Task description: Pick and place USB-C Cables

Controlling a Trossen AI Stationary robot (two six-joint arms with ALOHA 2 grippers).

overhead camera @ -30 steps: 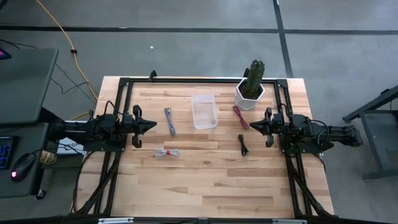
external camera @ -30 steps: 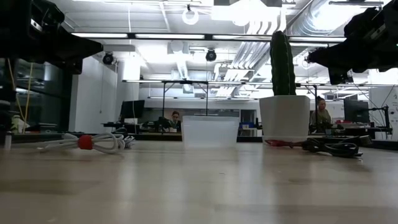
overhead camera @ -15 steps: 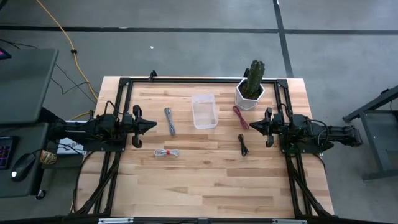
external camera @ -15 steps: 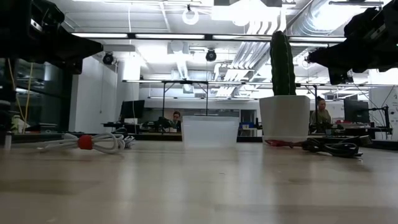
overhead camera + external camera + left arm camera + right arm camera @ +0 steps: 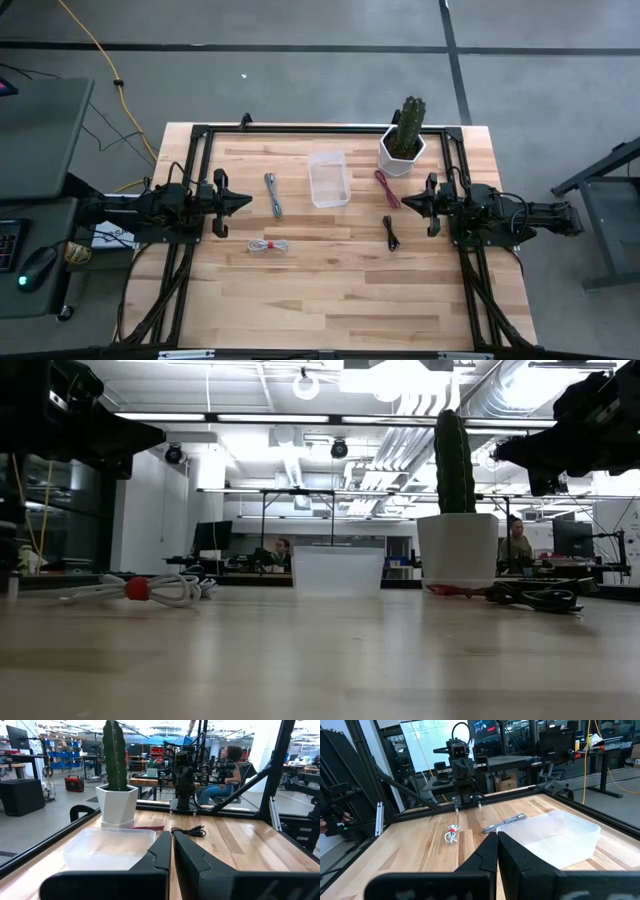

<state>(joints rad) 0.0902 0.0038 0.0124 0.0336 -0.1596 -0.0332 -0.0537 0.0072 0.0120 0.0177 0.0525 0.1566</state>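
Waiting at the desk's (image 5: 300,300) left edge, the left gripper (image 5: 245,202) hovers with fingers clenched on nothing. Nothing has changed over the last second, so I judge the task not yet begun. Just beside it lies the grey cable (image 5: 273,193); the whitish cable with a red spot (image 5: 267,245) sits nearer the front. The clear bin (image 5: 329,178) stands mid-desk, apparently empty. Right of it lie the dark red cable (image 5: 386,188), by the potted cactus (image 5: 404,140), and the black cable (image 5: 390,233). The right gripper (image 5: 408,203) is likewise clenched and empty. Connector ends are too small to make out.
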